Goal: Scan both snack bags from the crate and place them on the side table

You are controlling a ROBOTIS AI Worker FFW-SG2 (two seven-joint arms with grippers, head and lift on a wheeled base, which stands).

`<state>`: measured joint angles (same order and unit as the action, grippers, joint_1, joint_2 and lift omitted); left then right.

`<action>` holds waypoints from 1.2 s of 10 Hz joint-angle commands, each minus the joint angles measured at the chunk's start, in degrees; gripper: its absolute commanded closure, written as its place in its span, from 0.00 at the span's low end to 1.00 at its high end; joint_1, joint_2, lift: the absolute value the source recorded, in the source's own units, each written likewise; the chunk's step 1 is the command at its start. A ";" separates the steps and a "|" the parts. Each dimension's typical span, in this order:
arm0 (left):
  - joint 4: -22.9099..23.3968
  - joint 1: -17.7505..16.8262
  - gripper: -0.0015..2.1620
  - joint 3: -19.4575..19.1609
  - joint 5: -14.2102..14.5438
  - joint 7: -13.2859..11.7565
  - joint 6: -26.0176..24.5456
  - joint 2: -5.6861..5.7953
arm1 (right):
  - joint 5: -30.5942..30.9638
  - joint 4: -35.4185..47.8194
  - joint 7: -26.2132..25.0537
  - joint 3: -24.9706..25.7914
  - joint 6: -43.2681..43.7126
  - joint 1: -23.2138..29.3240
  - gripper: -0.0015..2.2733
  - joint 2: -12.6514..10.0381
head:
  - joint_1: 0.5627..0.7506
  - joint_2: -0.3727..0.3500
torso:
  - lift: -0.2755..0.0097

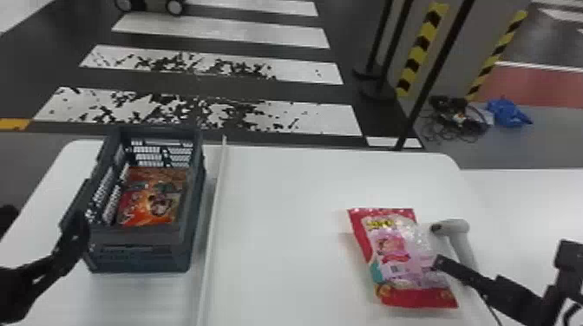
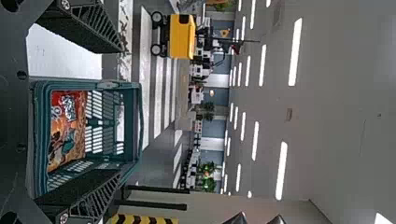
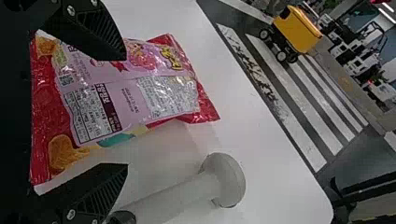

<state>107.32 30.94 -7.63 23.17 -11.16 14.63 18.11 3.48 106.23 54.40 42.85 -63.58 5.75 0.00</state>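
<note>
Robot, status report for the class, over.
Left gripper open at crate. Right gripper open by pink bag. Orange bag inside crate. Scanner beside pink bag.

Snack bag [image 1: 397, 255] glossy, crinkled film; crate [image 1: 139, 260] matt plastic; scanner [image 1: 455, 226] smooth plastic; table [image 1: 282, 216] smooth.

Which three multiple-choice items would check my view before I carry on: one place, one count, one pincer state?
1. Where is the orange-and-red printed snack bag?
A) On the floor
B) Inside the dark, slatted plastic crate
C) On a scanner

2. How many snack bags show?
A) Two
B) Four
C) None

3. How are the right pincer's flat black fingers?
A) Crossed
B) Pressed together
C) Spread apart

1 B: the crate's walls surround it.
2 A: that one, plus the shiny pink-and-red bag on the white table.
3 C: a wide gap separates them.
</note>
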 commanded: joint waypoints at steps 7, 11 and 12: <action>-0.71 -0.09 0.04 -0.19 0.21 -0.09 0.18 0.00 | 13.83 -7.18 5.02 -7.78 3.86 -2.59 0.22 -0.05 | 0.70 0.40 | 0.62; -0.88 0.09 0.04 -0.28 0.30 -0.09 0.18 0.00 | 15.86 -7.53 6.16 -7.34 6.85 -2.41 0.99 -0.05 | 0.70 0.41 | 0.62; -0.88 0.18 0.04 -0.28 0.30 -0.09 0.18 0.00 | 12.96 -6.74 8.80 -5.58 5.79 -2.32 0.99 -0.05 | 0.70 0.41 | 0.62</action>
<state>106.43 31.06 -7.90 23.46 -11.25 14.80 18.10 17.90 99.08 63.10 36.40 -57.38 3.37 0.00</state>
